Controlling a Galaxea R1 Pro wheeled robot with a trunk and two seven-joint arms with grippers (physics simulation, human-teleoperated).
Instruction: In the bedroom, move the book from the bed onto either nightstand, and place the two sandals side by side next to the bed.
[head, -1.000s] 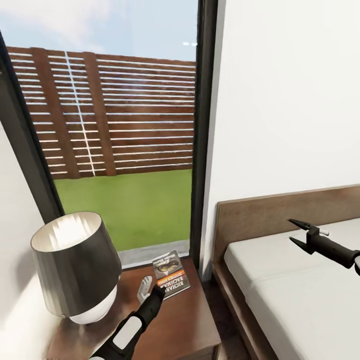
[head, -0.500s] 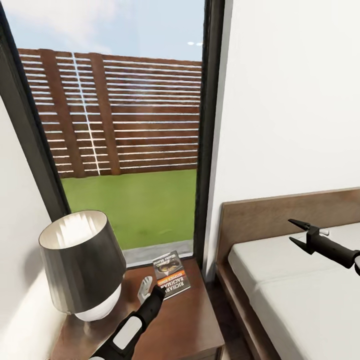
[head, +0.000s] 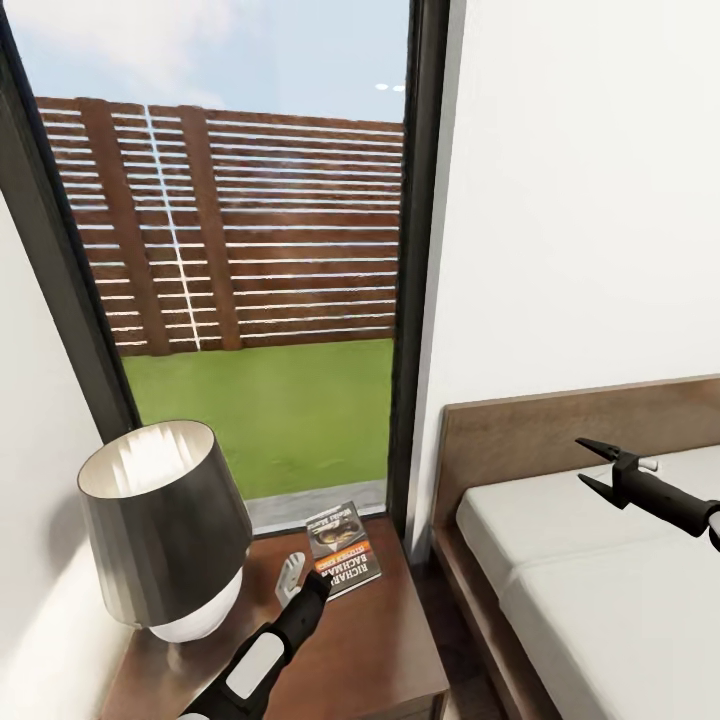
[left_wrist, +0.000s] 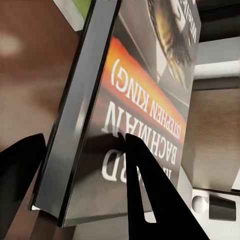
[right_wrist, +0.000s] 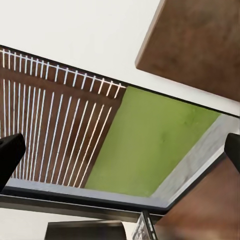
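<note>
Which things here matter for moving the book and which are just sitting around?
Part of the job:
- book, held by the left end effector over the nightstand
- nightstand
- bed
- right end effector, open above the bed

Just lying about:
- lamp

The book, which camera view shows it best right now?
The left wrist view: the book appears close up, cover lettering readable, with the left gripper straddling its edge. The head view shows it small on the nightstand. The right wrist view looks toward the window.
</note>
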